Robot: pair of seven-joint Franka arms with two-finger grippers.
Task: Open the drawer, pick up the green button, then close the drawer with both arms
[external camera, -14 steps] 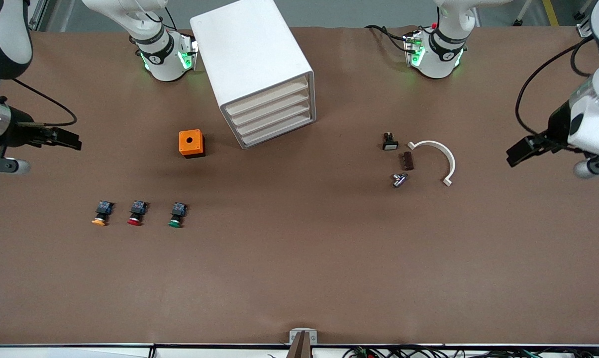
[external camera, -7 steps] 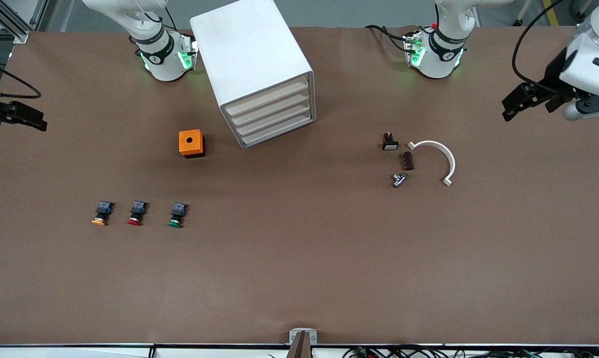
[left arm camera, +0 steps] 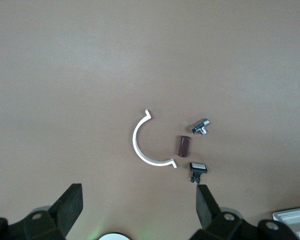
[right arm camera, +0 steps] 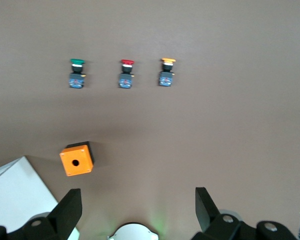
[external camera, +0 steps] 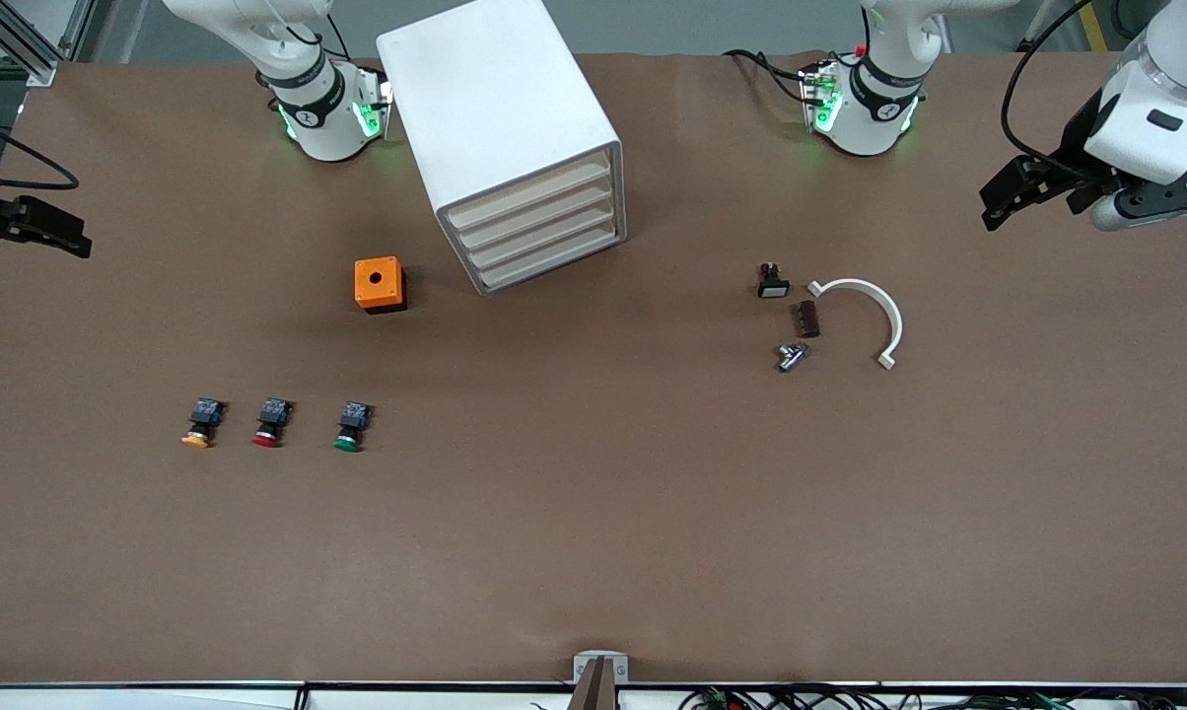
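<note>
The white cabinet (external camera: pixel 500 138) stands near the right arm's base with all its drawers pushed in; the lowest drawer (external camera: pixel 551 263) is shut. The green-capped button (external camera: pixel 349 429) (right arm camera: pixel 76 72) lies on the table beside a red and a yellow one, nearer to the front camera than the cabinet. My right gripper (external camera: pixel 69 233) (right arm camera: pixel 138 202) hangs open and empty high over the right arm's end of the table. High over the left arm's end, my left gripper (external camera: pixel 998 202) (left arm camera: pixel 138 200) is open and empty too.
An orange box (external camera: pixel 380 284) sits beside the cabinet. The red button (external camera: pixel 270 424) and yellow button (external camera: pixel 199 425) lie in a row with the green one. A white curved piece (external camera: pixel 870 301), a brown block (external camera: pixel 807 319), a small switch (external camera: pixel 773 282) and a metal part (external camera: pixel 791 356) lie toward the left arm's end.
The right arm has moved up and the left arm away from the front camera over the last second, then nearly settled. Both grippers stayed open. Nothing on the table moved.
</note>
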